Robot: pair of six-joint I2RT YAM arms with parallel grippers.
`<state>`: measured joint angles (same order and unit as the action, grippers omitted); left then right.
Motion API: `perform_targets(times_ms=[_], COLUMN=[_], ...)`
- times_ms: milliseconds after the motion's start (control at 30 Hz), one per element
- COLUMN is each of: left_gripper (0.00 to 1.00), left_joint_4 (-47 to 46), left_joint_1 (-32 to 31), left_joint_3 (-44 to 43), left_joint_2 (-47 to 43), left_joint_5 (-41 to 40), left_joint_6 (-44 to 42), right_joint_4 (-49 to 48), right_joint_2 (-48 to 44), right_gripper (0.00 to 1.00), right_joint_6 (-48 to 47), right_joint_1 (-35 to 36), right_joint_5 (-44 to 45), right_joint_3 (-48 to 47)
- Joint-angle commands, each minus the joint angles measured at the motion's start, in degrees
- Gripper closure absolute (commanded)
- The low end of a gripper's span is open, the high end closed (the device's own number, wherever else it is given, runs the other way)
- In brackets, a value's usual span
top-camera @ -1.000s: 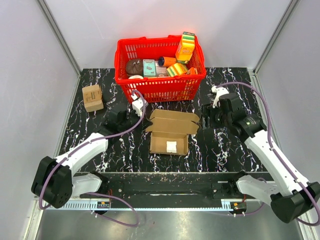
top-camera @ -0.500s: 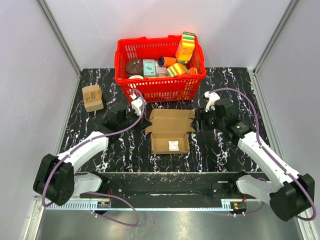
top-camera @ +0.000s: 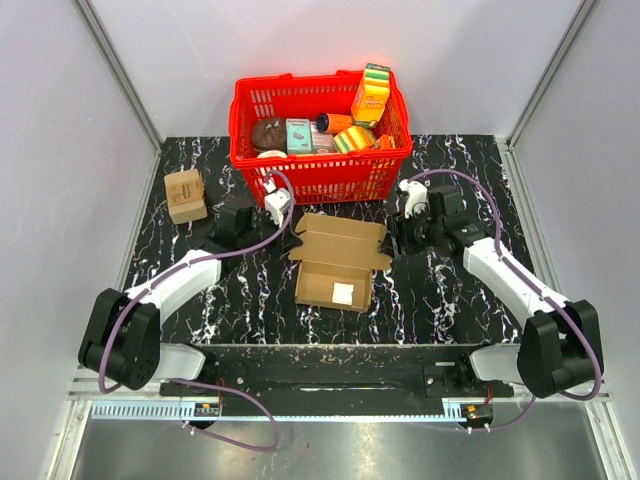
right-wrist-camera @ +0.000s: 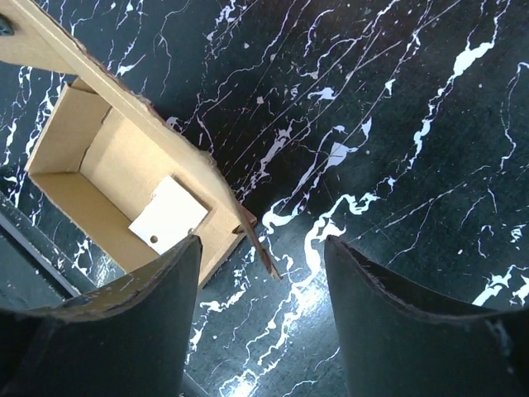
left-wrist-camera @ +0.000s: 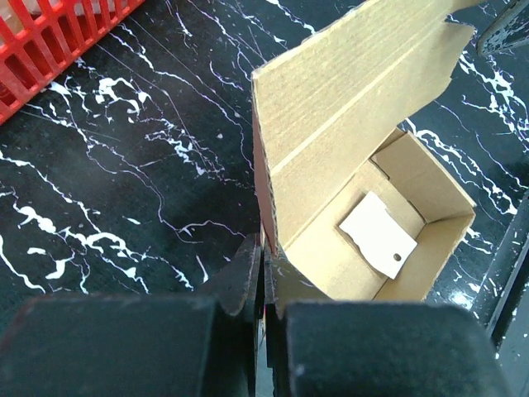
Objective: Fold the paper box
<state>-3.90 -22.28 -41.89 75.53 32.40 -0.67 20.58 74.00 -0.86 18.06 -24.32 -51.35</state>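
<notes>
Box (top-camera: 340,245) has turned slightly; left hand (left-wrist-camera: 264,260) clenches its flap edge, right hand (right-wrist-camera: 263,244) hangs released astride its corner.

The black, white-veined table (top-camera: 450,300) carries a red basket (top-camera: 320,178) at the back, a small tan box (top-camera: 185,195) far left, and the open paper box (top-camera: 345,240) mid-table.

Black, white-veined table (top-camera: 440,300) under me, pale grey walls (top-camera: 300,40) on three sides, metal corner posts (top-camera: 120,78), even light.
</notes>
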Motion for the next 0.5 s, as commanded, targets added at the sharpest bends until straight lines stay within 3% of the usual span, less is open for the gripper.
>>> perform_targets(times_ms=[0, 133, 467], left_gripper=[1.0, 1.0, 1.0], left_joint_4=[-0.2, 0.1, -0.1], left_joint_1=[0.7, 0.7, 0.7], left_joint_3=[-4.5, -4.9, -4.5], left_joint_2=[2.0, 2.2, 1.7], left_joint_5=[2.8, 2.4, -0.8], left_joint_6=[-3.5, -3.6, -0.7], right_joint_4=[-1.6, -1.4, 5.5], right_joint_2=[1.6, 2.1, 5.2], right_gripper=[0.36, 0.45, 0.55], right_joint_6=[-2.3, -2.0, -2.7], right_joint_1=[-1.3, -1.5, -1.4], right_joint_5=[-6.3, -9.1, -10.5], right_joint_3=[-3.7, -3.4, -6.1])
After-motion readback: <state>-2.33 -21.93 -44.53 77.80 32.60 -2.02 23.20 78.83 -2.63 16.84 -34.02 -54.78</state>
